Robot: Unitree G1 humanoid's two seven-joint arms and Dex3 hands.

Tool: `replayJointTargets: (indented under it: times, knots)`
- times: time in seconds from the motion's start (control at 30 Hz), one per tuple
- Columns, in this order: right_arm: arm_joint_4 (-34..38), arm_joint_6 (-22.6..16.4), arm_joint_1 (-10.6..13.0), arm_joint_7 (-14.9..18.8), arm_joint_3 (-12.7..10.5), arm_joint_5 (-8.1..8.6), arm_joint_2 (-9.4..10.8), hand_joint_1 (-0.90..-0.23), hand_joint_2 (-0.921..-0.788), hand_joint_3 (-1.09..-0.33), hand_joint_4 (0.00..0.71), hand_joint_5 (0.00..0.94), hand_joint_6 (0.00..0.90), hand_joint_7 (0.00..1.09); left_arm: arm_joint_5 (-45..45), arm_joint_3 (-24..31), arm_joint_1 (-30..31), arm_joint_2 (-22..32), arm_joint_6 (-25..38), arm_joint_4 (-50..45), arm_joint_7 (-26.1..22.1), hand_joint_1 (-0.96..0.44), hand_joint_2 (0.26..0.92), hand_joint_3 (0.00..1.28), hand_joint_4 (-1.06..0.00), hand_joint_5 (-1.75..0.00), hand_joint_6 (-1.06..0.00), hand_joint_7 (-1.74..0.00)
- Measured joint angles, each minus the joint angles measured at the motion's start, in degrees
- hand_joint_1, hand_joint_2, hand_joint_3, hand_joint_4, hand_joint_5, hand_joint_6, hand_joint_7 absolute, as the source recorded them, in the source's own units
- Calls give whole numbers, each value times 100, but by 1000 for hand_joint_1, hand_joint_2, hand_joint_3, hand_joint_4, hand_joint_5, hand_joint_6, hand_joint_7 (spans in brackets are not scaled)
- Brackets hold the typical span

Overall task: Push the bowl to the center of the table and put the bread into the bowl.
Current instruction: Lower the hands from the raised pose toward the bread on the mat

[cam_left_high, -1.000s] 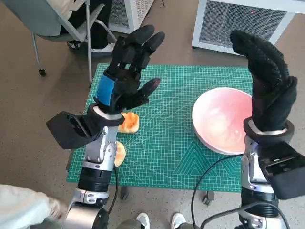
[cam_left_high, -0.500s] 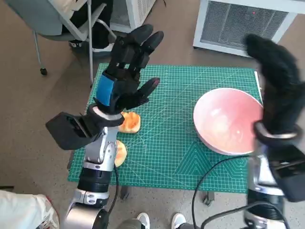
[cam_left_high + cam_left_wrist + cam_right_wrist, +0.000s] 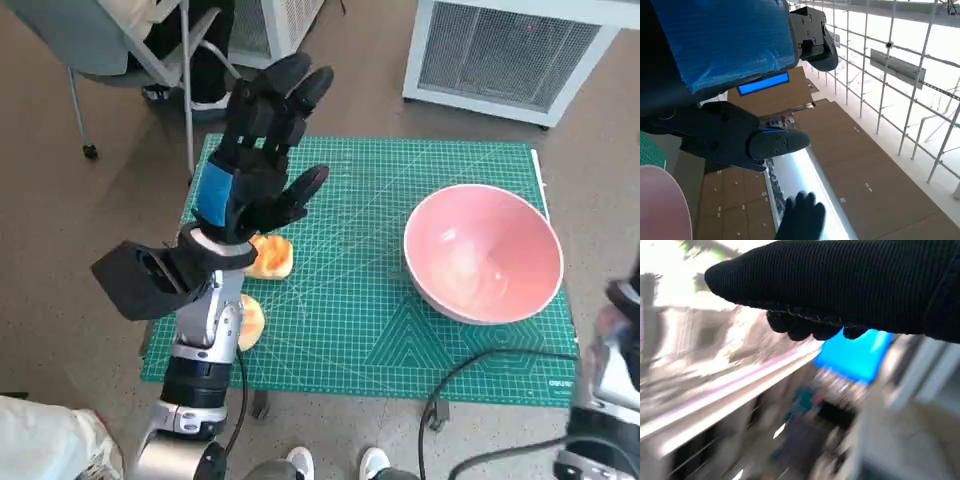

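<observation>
Sitting on the right half of the green cutting mat (image 3: 350, 300), your pink bowl (image 3: 483, 252) is upright with nothing in it, and its right rim comes close to the mat's right edge, so it's well off the middle. Over on the left side you've got the bread (image 3: 270, 257), an orange-brown piece lying on the mat, partly tucked under the left wrist in the head view. A second piece (image 3: 251, 322) lies nearer you, just behind the left forearm, close to the mat's near-left edge. Your left hand (image 3: 258, 150) is raised above the left part of the mat, blue tape facing the camera, fingers spread apart and holding nothing. The right hand (image 3: 840, 285) is out of the head view, only a bit of pale forearm shows at the right edge. In the blurry right wrist view the glove is just a dark band, so you can't tell how its fingers lie there, but the left wrist view catches it (image 3: 802, 217) raised with fingers fanned out and nothing in them. Beyond the table's far-left corner there's a grey chair (image 3: 110, 45).
</observation>
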Motion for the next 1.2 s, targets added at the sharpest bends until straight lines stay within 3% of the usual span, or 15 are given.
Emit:
replayJointTargets:
  times: [0.23,0.37,0.6,0.9,1.2]
  knots:
    - [1426,-162,-47,-161,-136,24,-261,-527,-921,-828,252,2,60,513,12,13,2,7,-1,0,52,-202,870,488,1,-424,1,-719]
    - [2201,-130,-180,-150,-184,206,-306,-519,-921,-832,246,1,114,384,24,17,7,9,-1,-1,87,-198,866,495,1,-420,1,-719]
    - [3227,147,-480,46,-239,445,-325,-517,-921,-820,237,0,161,274,29,16,27,30,0,-21,98,-196,860,502,1,-421,1,-717]
    - [3845,752,-677,144,-246,559,-288,-520,-921,-808,219,0,179,244,25,41,57,136,35,-94,87,-196,852,511,1,-428,1,-721]
    - [4026,1253,-825,26,-111,527,4,-497,-921,-810,264,21,194,253,19,53,135,248,148,-286,96,-196,847,521,1,-433,1,-738]
